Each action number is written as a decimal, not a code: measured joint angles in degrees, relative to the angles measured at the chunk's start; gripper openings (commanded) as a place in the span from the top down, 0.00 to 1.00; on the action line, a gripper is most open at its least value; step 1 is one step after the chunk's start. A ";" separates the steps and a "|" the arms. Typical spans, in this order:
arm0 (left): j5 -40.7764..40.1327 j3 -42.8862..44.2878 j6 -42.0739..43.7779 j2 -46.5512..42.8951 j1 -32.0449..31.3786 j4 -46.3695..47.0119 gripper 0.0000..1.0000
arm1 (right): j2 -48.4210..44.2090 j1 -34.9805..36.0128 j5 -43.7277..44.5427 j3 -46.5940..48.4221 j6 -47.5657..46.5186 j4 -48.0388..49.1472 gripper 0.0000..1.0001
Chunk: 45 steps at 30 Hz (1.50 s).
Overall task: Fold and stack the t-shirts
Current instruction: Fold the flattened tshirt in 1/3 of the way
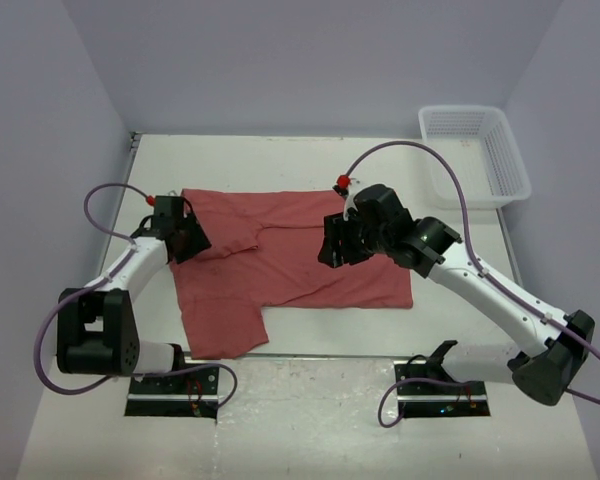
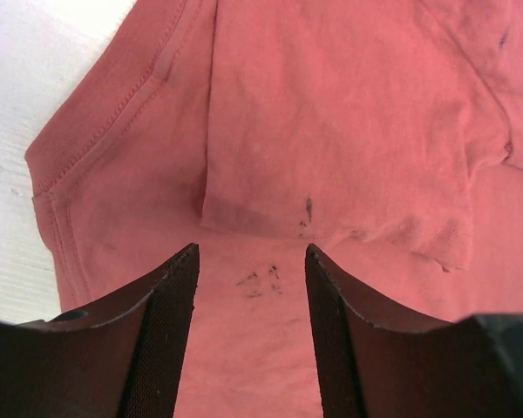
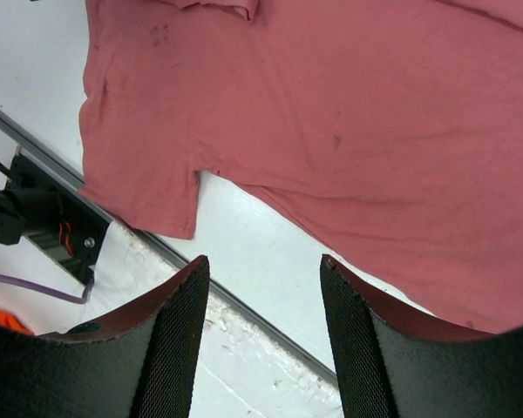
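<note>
Left gripper (image 2: 251, 292) and right gripper (image 3: 261, 300): jaws spread, nothing between them, both above the brick-red t-shirt (image 1: 290, 275). The shirt lies flat, well apart from the white mesh basket (image 1: 475, 150), nearer the arms and to its left. The cloth looks thin, limp and light, best pinched at hem corners or shoulder seams. Its long axis probably runs sideways, hem end toward the basket, with one sleeve folded over the body.
</note>
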 measured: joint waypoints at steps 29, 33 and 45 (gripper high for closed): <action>-0.22 -2.27 0.72 7.91 1.05 8.61 0.73 | -1.49 -1.88 -1.55 -3.06 0.20 -0.44 0.46; -0.11 -2.19 0.70 7.45 1.09 8.24 0.92 | -0.52 -1.88 -1.70 -3.06 0.48 -0.39 0.46; -0.09 3.17 0.72 2.86 1.11 3.30 1.00 | 0.24 -1.88 -1.95 -4.02 0.92 0.02 0.46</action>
